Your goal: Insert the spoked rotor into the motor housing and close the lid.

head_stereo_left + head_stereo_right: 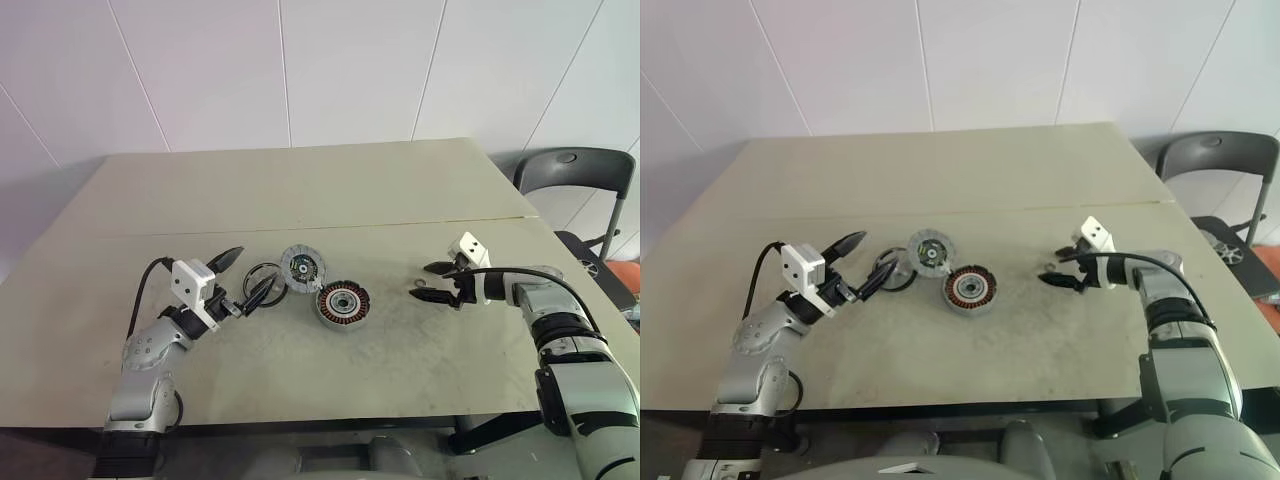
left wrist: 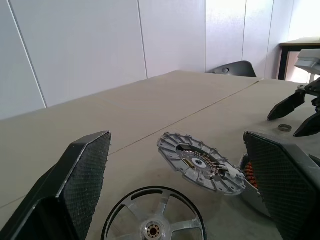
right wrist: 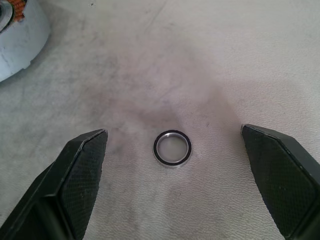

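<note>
Tabletop point(image 1: 300, 200) — spoked rotor point(image 2: 154, 220) lying ahead of open left end effector point(image 2: 180, 200) fingers.

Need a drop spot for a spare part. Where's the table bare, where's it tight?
Bare: the table behind the lid, and the stretch between the motor housing and the small ring. Tight: the spoked wheel, lid and housing bunch by the left gripper; the right gripper brackets the ring.

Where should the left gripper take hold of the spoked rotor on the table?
Probably by its dark outer ring. The spoked rotor lies flat on the table, just ahead of the open left gripper. Coming from above, one finger could drop through a gap between spokes and the other outside the rim.
</note>
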Controlling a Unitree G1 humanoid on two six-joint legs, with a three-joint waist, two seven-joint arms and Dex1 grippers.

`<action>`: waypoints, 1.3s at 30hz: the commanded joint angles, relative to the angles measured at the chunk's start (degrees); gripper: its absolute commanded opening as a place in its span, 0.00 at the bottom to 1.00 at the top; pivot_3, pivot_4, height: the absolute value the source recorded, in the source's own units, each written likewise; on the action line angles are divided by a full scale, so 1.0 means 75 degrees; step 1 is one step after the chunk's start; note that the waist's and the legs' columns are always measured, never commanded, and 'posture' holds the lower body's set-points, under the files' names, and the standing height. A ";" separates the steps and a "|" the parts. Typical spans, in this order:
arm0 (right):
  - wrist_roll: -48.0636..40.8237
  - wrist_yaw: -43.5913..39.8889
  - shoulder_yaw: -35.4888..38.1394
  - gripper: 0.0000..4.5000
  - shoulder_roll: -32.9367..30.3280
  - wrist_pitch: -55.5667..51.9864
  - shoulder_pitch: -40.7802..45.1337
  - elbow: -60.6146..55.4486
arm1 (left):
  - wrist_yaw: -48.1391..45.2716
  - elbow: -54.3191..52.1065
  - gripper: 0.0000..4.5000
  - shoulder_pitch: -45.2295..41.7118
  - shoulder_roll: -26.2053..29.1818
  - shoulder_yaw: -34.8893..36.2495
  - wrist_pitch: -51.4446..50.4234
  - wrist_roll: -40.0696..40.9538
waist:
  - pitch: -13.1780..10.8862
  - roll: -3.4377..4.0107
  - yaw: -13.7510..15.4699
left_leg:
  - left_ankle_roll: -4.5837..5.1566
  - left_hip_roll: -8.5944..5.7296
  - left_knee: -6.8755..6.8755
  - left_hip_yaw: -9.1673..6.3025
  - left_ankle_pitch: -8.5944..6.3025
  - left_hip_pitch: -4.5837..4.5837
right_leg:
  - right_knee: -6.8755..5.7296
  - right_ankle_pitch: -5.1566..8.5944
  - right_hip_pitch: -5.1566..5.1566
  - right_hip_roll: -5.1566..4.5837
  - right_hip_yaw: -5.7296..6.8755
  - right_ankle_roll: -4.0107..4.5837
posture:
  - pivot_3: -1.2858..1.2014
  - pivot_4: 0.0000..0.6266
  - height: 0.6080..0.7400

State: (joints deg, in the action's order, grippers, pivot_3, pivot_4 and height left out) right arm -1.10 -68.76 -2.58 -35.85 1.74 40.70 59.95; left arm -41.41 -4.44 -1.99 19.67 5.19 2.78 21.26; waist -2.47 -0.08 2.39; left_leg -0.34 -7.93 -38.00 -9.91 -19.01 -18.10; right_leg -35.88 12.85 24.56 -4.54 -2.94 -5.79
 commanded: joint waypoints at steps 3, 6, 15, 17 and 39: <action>0.0345 0.0234 -0.0191 0.99 -0.0157 0.0276 -0.0198 0.0200 | -0.0045 -0.0069 1.00 -0.0114 0.0057 0.0012 0.0008 0.0048 | 0.0007 -0.0006 0.0004 | 0.0013 0.0000 0.0000 -0.0001 -0.0007 0.0025 | 0.0018 0.0000 -0.0038 0.0001 0.0001 0.0000 | 0.52 0.00 1.00; 0.0350 0.0254 -0.0202 0.99 -0.0136 0.0273 -0.0209 0.0218 | -0.0060 -0.0057 1.00 -0.0130 0.0062 0.0015 0.0006 0.0045 | 0.0007 -0.0006 0.0002 | 0.0024 0.0000 0.0001 -0.0002 -0.0014 0.0055 | 0.0046 0.0000 -0.0083 0.0003 0.0001 -0.0002 | 0.52 0.00 1.00; 0.0095 -0.0470 -0.0124 0.55 -0.0057 -0.0305 -0.0232 0.0092 | -0.0046 -0.0097 1.00 -0.0087 0.0066 0.0027 0.0008 0.0038 | 0.0011 -0.0009 -0.0004 | 0.0057 0.0000 0.0000 0.0000 -0.0033 0.0095 | 0.0098 -0.0005 -0.0147 0.0003 0.0001 -0.0014 | 0.52 0.00 1.00; 0.0095 -0.0485 -0.0120 0.39 -0.0037 -0.0335 -0.0236 0.0042 | -0.0041 -0.0104 1.00 -0.0084 0.0070 0.0032 0.0010 0.0036 | 0.0011 -0.0008 -0.0010 | 0.0057 0.0004 0.0005 -0.0001 -0.0035 0.0095 | 0.0096 -0.0005 -0.0142 0.0005 0.0001 -0.0015 | 0.52 0.00 1.00; -0.1125 -0.0992 -0.1270 0.16 0.1370 -0.3420 -0.0330 -0.5681 | 0.0017 -0.0180 1.00 -0.0061 0.0127 0.0075 -0.0036 0.0047 | 0.0016 -0.0002 0.0003 | 0.0004 0.0034 0.0002 0.0022 -0.0018 -0.0022 | 0.0081 -0.0021 0.0007 0.0015 0.0004 -0.0027 | 0.52 0.00 1.00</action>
State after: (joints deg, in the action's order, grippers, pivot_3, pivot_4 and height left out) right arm -10.03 -75.70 -10.14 -25.37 -22.27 38.32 20.51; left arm -41.50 -4.37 -2.17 20.17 5.26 2.53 21.27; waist -2.35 -0.09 2.41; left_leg -0.30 -7.68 -38.00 -9.73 -19.15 -18.30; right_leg -35.24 12.69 24.62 -4.43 -2.90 -5.99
